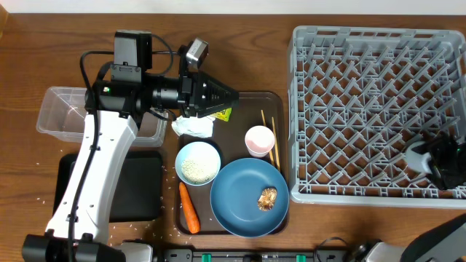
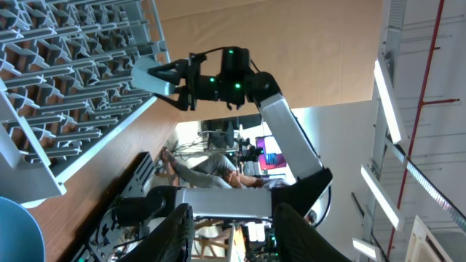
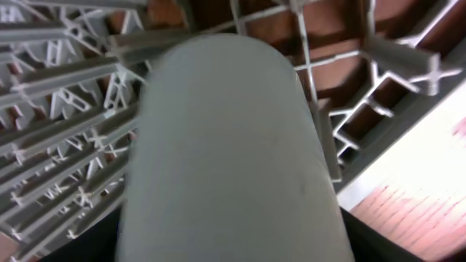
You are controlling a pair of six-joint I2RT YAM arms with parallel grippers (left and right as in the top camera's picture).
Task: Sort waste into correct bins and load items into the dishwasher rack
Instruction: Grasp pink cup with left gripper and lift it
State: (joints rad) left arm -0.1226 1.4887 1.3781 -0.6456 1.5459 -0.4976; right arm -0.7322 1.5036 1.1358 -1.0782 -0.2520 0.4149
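Note:
My left gripper (image 1: 231, 97) (image 2: 233, 233) hovers open and empty over the crumpled napkin (image 1: 194, 126) and yellow-green wrapper (image 1: 223, 114). On the brown tray are a white bowl (image 1: 197, 161) with rice, a pink cup (image 1: 259, 140), chopsticks (image 1: 274, 142), a carrot (image 1: 188, 207) and a blue plate (image 1: 237, 185) carrying a brown food lump (image 1: 267, 198). My right gripper (image 1: 422, 157) (image 3: 229, 247) is low in the dishwasher rack (image 1: 364, 33) (image 3: 65, 145) with a pale blue cup (image 1: 415, 155) (image 3: 226, 145) (image 2: 153, 78) between its fingers. Whether they still press on it does not show.
The clear tub (image 1: 62, 116) stands at the left under my left arm, with the black tray (image 1: 142, 189) in front of it. Loose rice grains (image 1: 164, 218) dot the table by the brown tray (image 1: 280, 98). The rack's upright pegs surround the right gripper.

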